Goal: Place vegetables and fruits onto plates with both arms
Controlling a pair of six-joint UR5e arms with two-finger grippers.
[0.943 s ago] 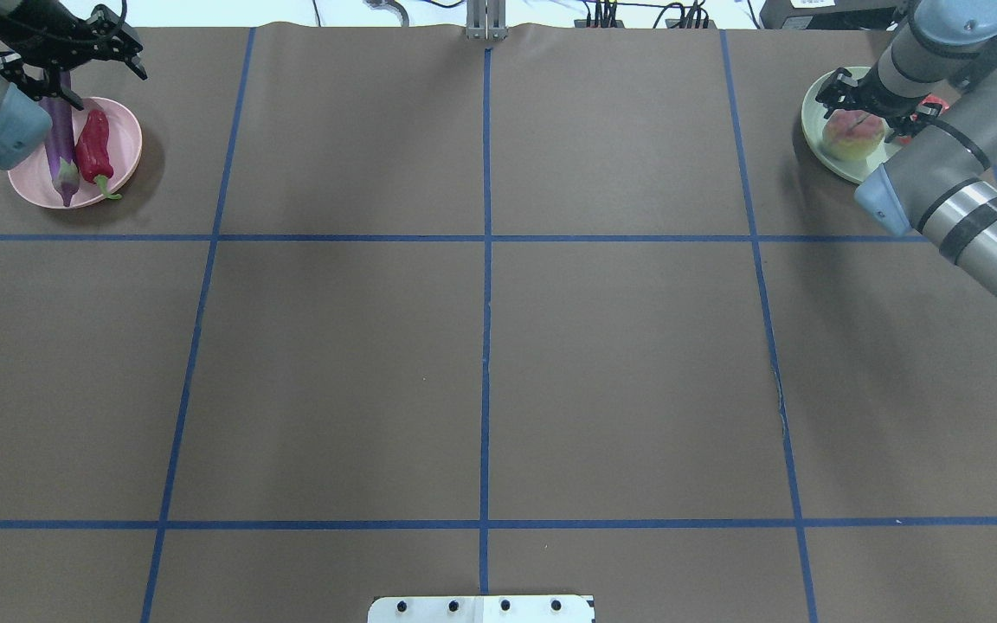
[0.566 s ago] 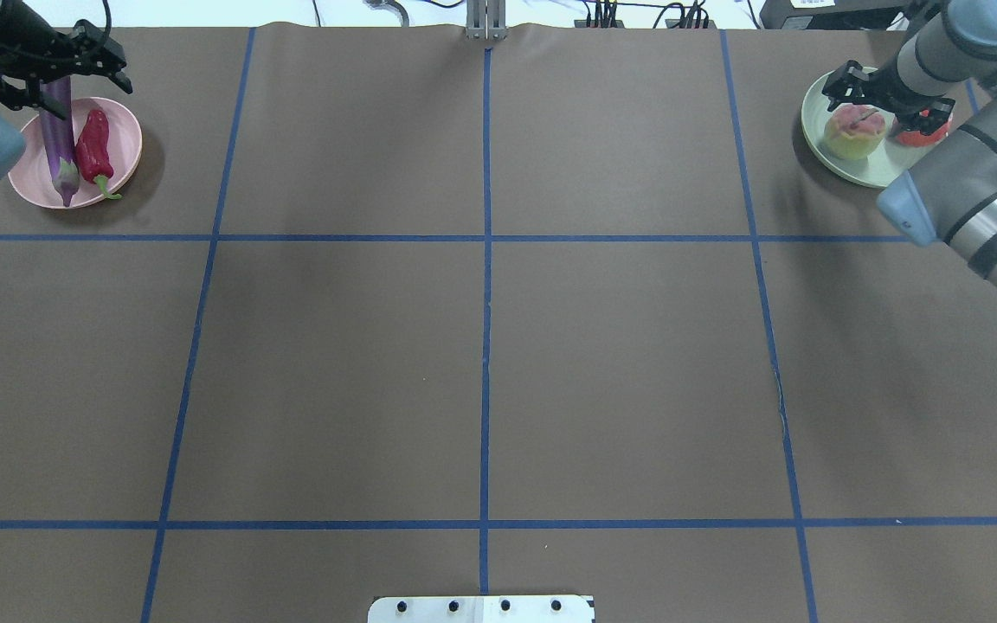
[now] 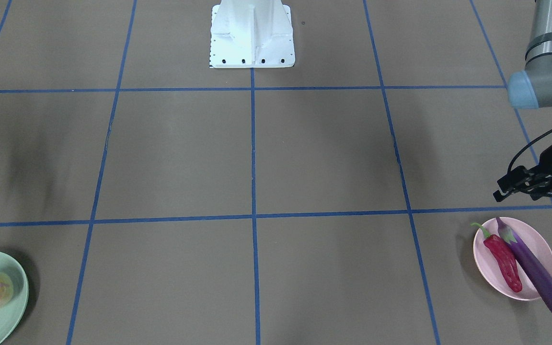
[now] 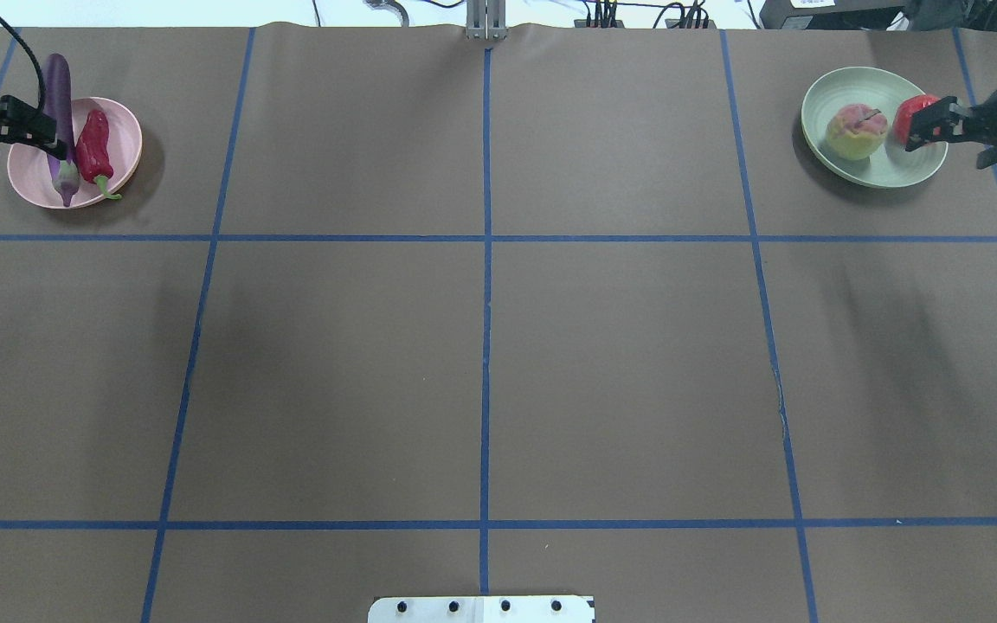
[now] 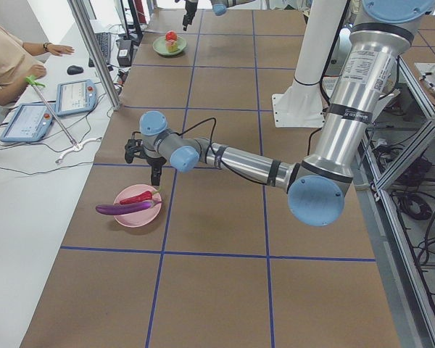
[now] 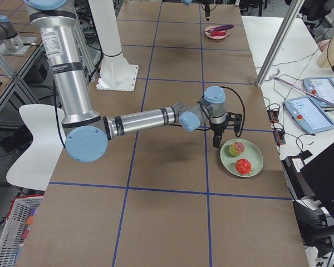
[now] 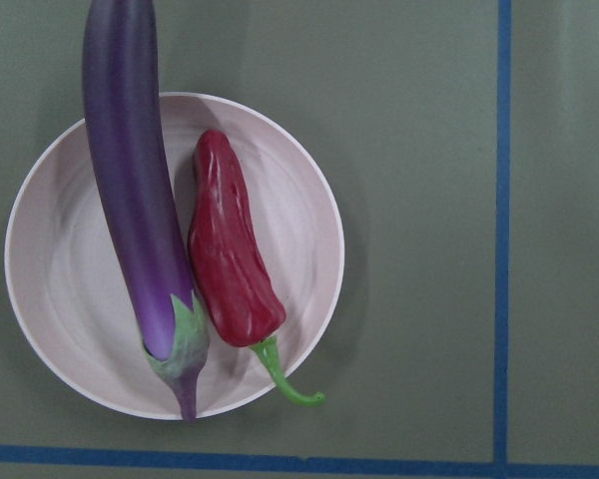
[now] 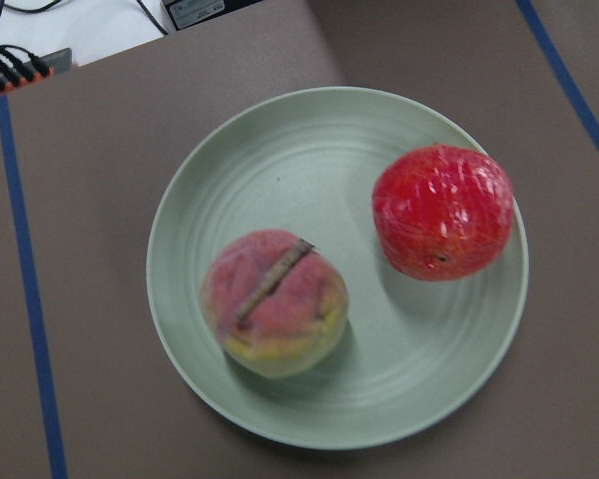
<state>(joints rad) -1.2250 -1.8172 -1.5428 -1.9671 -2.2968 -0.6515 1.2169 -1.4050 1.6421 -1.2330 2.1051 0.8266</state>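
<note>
The purple eggplant and red chili lie side by side on the pink plate at the far left. The left wrist view shows both from above, eggplant left of chili. The peach and red-orange ball sit on the mint green plate at the far right, also in the right wrist view. My left gripper is open and empty, above the pink plate's left rim. My right gripper is open and empty, above the green plate's right rim.
The white base block stands at the near middle edge. Blue tape lines divide the brown table cover into squares. Cables and plugs lie beyond the far edge. Tablets sit on the operators' side bench.
Both grippers have drawn outward off their plates, the left one to the left and the right one to the right. The fruits and vegetables stay on the plates.
</note>
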